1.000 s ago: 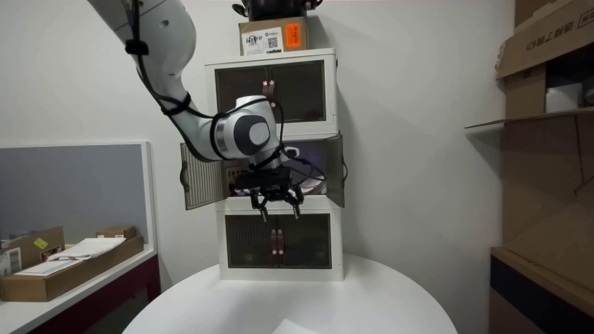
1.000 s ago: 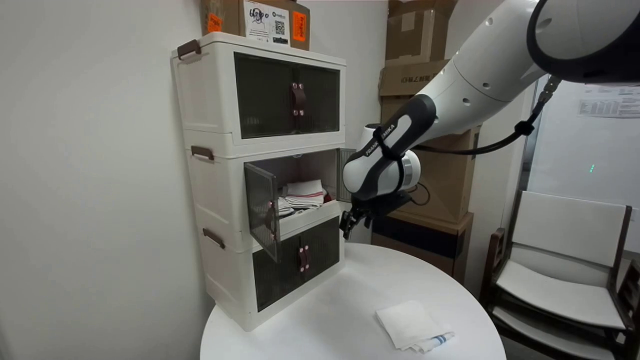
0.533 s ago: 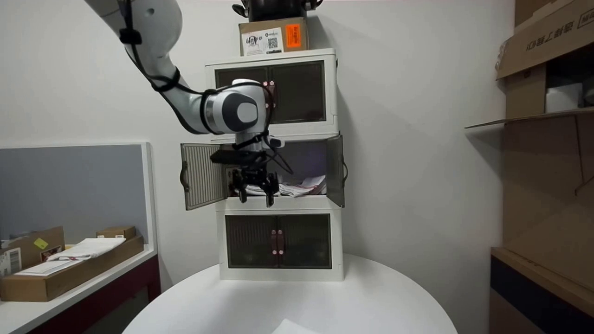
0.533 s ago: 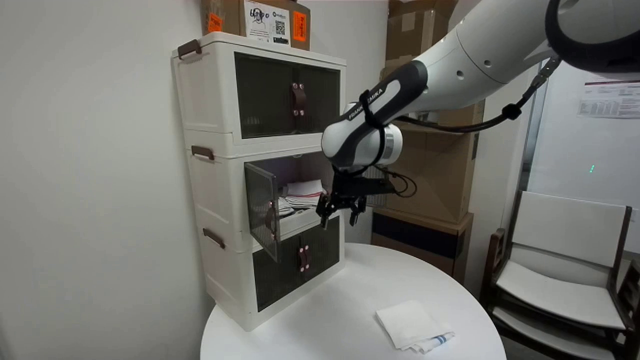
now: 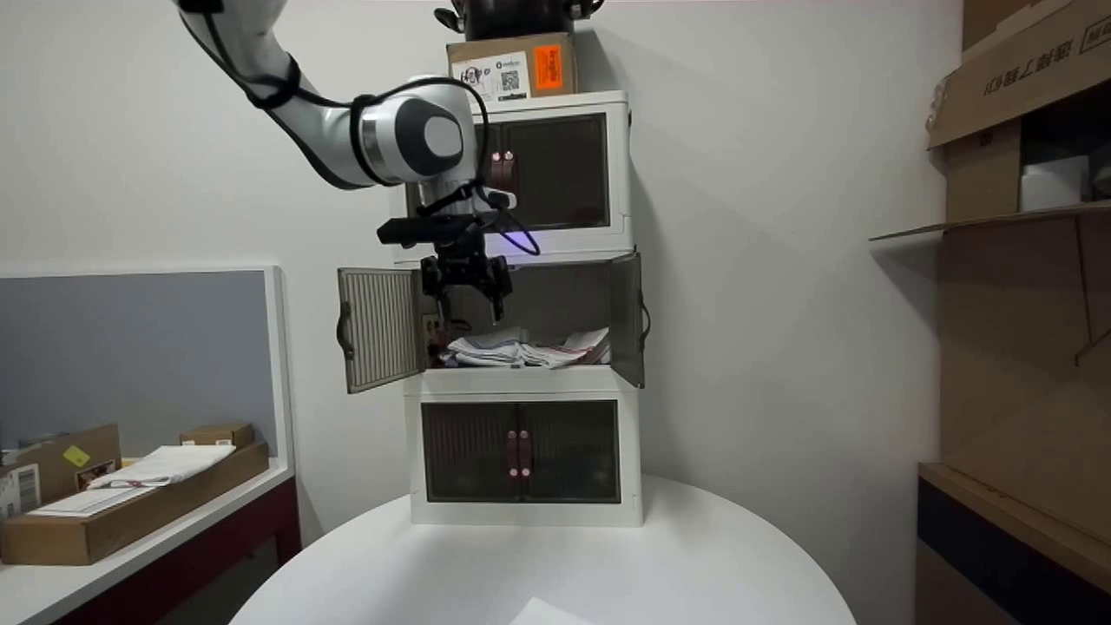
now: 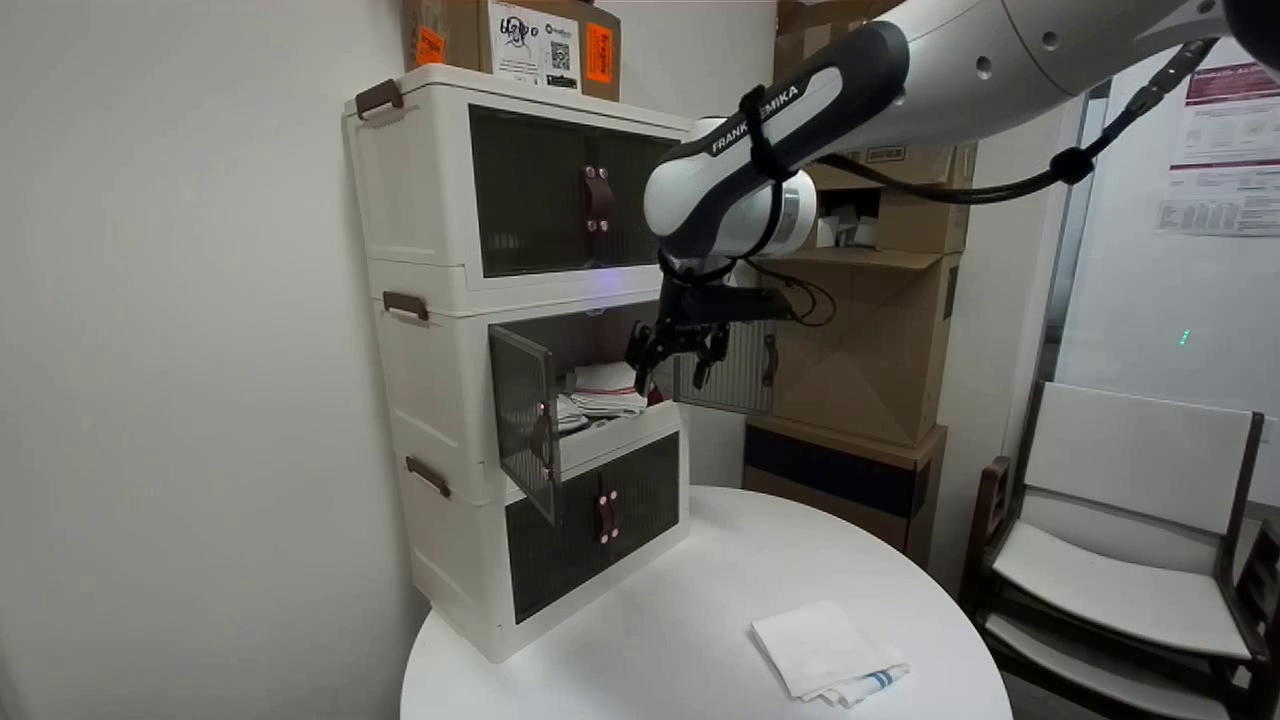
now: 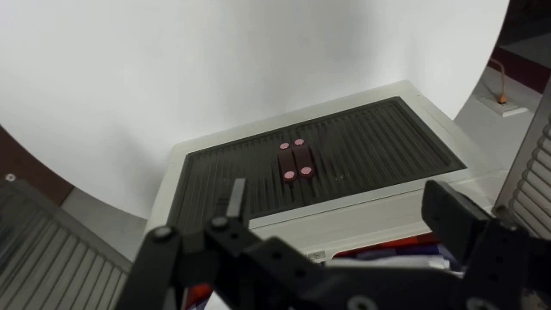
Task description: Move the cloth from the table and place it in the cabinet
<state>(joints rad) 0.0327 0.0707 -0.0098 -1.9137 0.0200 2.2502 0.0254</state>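
Note:
A folded white cloth with blue stripes (image 6: pixel 815 645) lies on the round white table (image 6: pixel 690 600). Only its corner (image 5: pixel 545 614) shows at the bottom edge in an exterior view. The white cabinet (image 5: pixel 521 382) has three levels. Its middle compartment stands open, with folded cloths (image 5: pixel 564 350) inside, also in an exterior view (image 6: pixel 608 385). My gripper (image 5: pixel 471 317) is open and empty in front of this compartment, above the cloths and far from the table cloth; it also shows in an exterior view (image 6: pixel 671 380). In the wrist view the gripper (image 7: pixel 335 189) has fingers wide apart.
The middle compartment's doors (image 5: pixel 379 330) (image 6: pixel 525 420) swing outward on both sides. The lower doors (image 5: pixel 521 451) are shut. A carton (image 5: pixel 512 69) sits on the cabinet. Cardboard boxes (image 6: pixel 860 350) and a chair (image 6: pixel 1120 560) stand beside the table. A side desk (image 5: pixel 269 495) holds boxes and cloths.
My arm has risen and shifted toward one side of the open compartment, so the cloths inside show more clearly. The gripper stays open. The cloth on the table has not moved.

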